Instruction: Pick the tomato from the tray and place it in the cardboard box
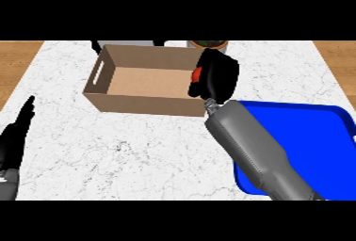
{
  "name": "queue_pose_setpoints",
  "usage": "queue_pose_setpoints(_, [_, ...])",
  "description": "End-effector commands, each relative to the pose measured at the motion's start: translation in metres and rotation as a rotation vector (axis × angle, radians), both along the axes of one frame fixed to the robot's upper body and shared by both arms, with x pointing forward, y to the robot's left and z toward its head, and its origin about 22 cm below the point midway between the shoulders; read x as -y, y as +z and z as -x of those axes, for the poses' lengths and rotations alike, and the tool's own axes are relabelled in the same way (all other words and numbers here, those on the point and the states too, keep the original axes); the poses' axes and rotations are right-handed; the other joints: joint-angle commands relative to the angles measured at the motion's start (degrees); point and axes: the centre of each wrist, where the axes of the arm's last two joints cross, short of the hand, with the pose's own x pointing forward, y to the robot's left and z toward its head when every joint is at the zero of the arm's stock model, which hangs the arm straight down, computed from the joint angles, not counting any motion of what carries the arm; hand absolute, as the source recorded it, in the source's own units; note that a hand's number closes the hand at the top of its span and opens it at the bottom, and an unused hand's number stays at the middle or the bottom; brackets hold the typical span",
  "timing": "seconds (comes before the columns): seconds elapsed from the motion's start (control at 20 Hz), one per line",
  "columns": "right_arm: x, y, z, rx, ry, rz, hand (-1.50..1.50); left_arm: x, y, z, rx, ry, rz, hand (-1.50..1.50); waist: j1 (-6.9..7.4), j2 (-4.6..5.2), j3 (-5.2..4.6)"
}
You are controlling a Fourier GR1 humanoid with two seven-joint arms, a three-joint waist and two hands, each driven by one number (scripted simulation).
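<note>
1. Head view is looking steeply down on a white marbled bench (139, 150) with wooden flooring showing at its left and right ends.
2. An open, brown rectangular cardboard box (142, 77) is sitting on the bench toward the far side, with a slot handle cut into its left wall; this box is serving as the landmark below.
3. The black right hand (217, 75) is hovering over the right end of the cardboard box, across its right wall, with the grey right forearm (257, 146) running from it toward the near right.
4. The fingers of the right hand are curling round a small red round tomato (197, 75), of which only a sliver is showing at the hand's left edge; the rest is hiding behind the hand.
5. The tomato is sitting above the right part of the box's opening, just inside the right wall; whether it is touching the box floor cannot be told.
6. A bright blue flat plastic tray (313, 141) with a raised rim is lying on the bench to the near right of the cardboard box, well clear of the tomato, partly covered by the right forearm.
7. The black left hand (12, 141) is resting at the left edge of the view, near left of the box and well apart from it, its fingers pointing straight up and relaxed, holding nothing.
8. A dark round pot-like object (208, 44) is peeking out just behind the box's far right corner; its details are too hidden to tell.
</note>
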Motion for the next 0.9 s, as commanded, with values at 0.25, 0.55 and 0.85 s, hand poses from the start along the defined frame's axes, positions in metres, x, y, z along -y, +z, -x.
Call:
queue_pose_setpoints(0.25, [-0.055, 0.083, -0.004, 0.062, -0.132, -0.145, 1.50, 0.020, 0.004, -0.019, 0.031, -0.056, 0.010, 0.00, 2.96, 2.13, 0.29])
queue_pose_setpoints(0.55, [-0.040, 0.084, -0.037, 0.025, -0.160, -0.237, 1.50, 0.026, -0.005, -0.016, 0.040, -0.066, 0.003, 0.00, 4.12, 2.69, 0.28])
queue_pose_setpoints(0.85, [-0.030, 0.069, -0.059, 0.025, -0.206, -0.268, 1.50, 0.022, 0.022, -0.032, 0.053, -0.098, -0.001, 0.00, 5.82, 3.16, 0.30])
